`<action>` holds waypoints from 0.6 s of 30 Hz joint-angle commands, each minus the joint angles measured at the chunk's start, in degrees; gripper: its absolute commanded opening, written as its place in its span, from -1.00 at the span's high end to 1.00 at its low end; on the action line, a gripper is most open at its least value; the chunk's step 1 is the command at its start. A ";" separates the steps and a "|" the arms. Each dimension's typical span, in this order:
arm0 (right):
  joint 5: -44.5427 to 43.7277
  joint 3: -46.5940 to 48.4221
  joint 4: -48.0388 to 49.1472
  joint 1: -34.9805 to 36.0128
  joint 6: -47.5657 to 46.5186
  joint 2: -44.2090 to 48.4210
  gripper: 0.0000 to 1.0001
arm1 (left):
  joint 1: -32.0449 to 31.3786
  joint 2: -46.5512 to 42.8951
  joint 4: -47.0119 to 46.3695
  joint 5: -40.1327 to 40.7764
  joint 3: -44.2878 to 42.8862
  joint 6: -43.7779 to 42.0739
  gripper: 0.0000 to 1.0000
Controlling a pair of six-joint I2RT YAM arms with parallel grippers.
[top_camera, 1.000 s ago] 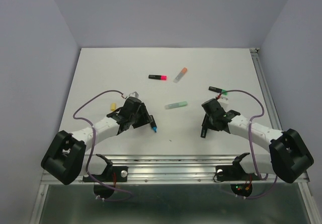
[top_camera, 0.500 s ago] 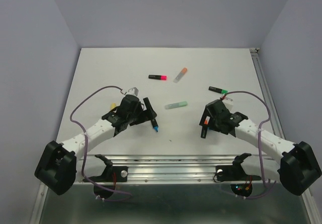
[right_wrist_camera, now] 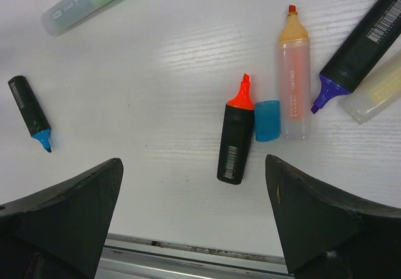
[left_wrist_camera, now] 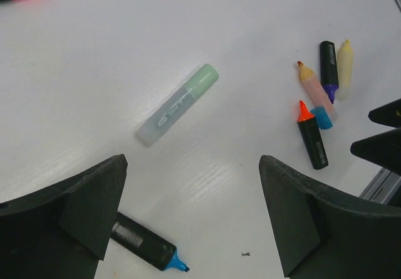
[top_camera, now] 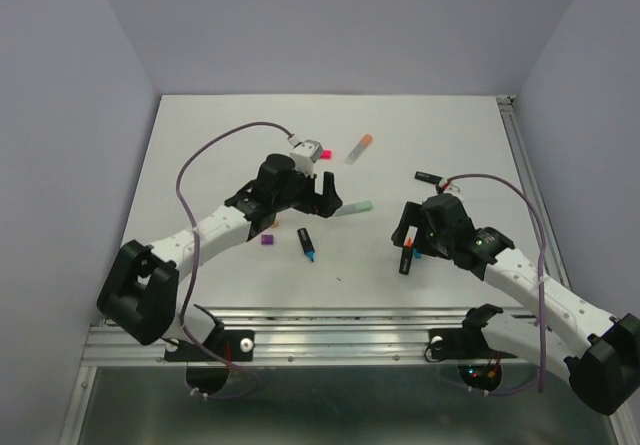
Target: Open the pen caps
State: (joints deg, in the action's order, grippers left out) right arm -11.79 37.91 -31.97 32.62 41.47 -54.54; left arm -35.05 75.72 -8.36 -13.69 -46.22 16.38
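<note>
Right gripper (right_wrist_camera: 194, 163) hangs with its fingers spread wide and nothing between them. It is over the same cluster of pens as a second ago; only its arm has swung up and outward. Just ahead of its opening lies a loose blue cap (right_wrist_camera: 267, 120), close against the orange-tipped pen (right_wrist_camera: 236, 142) on one side and the peach pen (right_wrist_camera: 294, 72) on the other. Beside these, a purple-tipped pen (right_wrist_camera: 366, 41) and a yellow pen (right_wrist_camera: 376, 89) lie side by side.

To the left, a purple cap (top_camera: 267, 239) lies alone on the table (top_camera: 200, 145); a second ago the left arm covered that spot. Near it is the uncapped blue-tipped pen (top_camera: 306, 245), which has not moved.

Left gripper (left_wrist_camera: 192, 163) has travelled from there toward the far middle of the table. It is also wide open and empty. The green pen (left_wrist_camera: 169, 113) lies slanted just beyond its fingertips, not touched, with the green cap (left_wrist_camera: 203, 78) on its farther end. Farther still are the pink cap (top_camera: 325, 153), half hidden behind the left wrist, and the orange cap (top_camera: 366, 139), sitting on its pale pen.
</note>
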 commanded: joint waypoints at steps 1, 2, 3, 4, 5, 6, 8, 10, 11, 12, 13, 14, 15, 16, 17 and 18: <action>2.20 2.08 2.08 -0.28 -1.57 0.40 -1.00 | -0.28 10.48 -2.46 -6.60 -10.36 -12.86 -0.98; 2.47 1.73 2.52 -0.28 -1.66 0.49 -1.00 | -0.20 12.67 -0.71 -8.09 -12.13 -13.56 -0.98; 2.91 1.38 3.22 -0.28 -1.75 0.67 -1.00 | -0.28 16.70 0.61 -8.28 -13.80 -14.70 -0.98; 3.70 1.20 3.31 -0.28 -1.92 0.67 -1.00 | -0.28 18.39 1.67 -8.37 -17.03 -15.84 -0.98; 4.23 1.20 3.31 -0.28 -1.92 0.67 -1.00 | -0.20 20.23 3.68 -9.24 -18.63 -16.55 -0.98; 4.58 1.29 3.49 -0.28 -2.18 0.67 -1.00 | -0.28 23.12 5.09 -8.98 -20.21 -18.30 -0.98; 5.72 1.46 3.40 -0.28 -2.80 0.75 -1.00 | -0.37 25.25 7.82 -8.89 -23.20 -20.50 -0.98; 5.55 1.20 3.84 -0.28 -3.06 1.19 -1.00 | -0.46 27.54 8.27 -10.47 -24.09 -22.17 -0.98; 5.29 0.68 4.01 -0.28 -2.98 1.37 -1.00 | -0.55 28.24 9.58 -12.22 -24.36 -23.40 -0.98; 4.94 0.41 4.54 -0.28 -3.06 1.37 -1.00 | -0.72 29.73 9.94 -12.41 -24.62 -23.85 -0.98; 4.76 0.15 4.54 -0.28 -3.07 1.37 -1.00 | -1.07 30.27 10.38 -12.50 -25.06 -24.29 -0.98; 4.93 -0.12 4.54 -0.28 -3.07 1.20 -1.00 | -1.08 30.97 10.73 -12.15 -25.41 -24.29 -0.98; 5.02 -0.20 4.63 -0.28 -3.07 0.93 -1.00 | -1.25 32.45 11.08 -11.80 -25.94 -24.38 -0.98; 5.29 -0.29 4.63 -0.28 -3.07 0.84 -1.00 | -1.43 33.17 11.35 -11.45 -26.29 -24.21 -0.98; 5.20 -0.47 4.72 -0.28 -3.15 0.67 -1.00 | -1.60 33.87 11.78 -11.01 -27.16 -23.77 -0.98; 5.29 -0.73 4.89 -0.28 -3.33 0.67 -1.00 | -1.78 34.83 11.96 -10.83 -27.35 -23.68 -0.98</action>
State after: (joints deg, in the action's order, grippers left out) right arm -6.98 37.87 -30.00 32.62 39.22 -54.30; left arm -36.03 109.10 1.48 -23.55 -69.80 -5.06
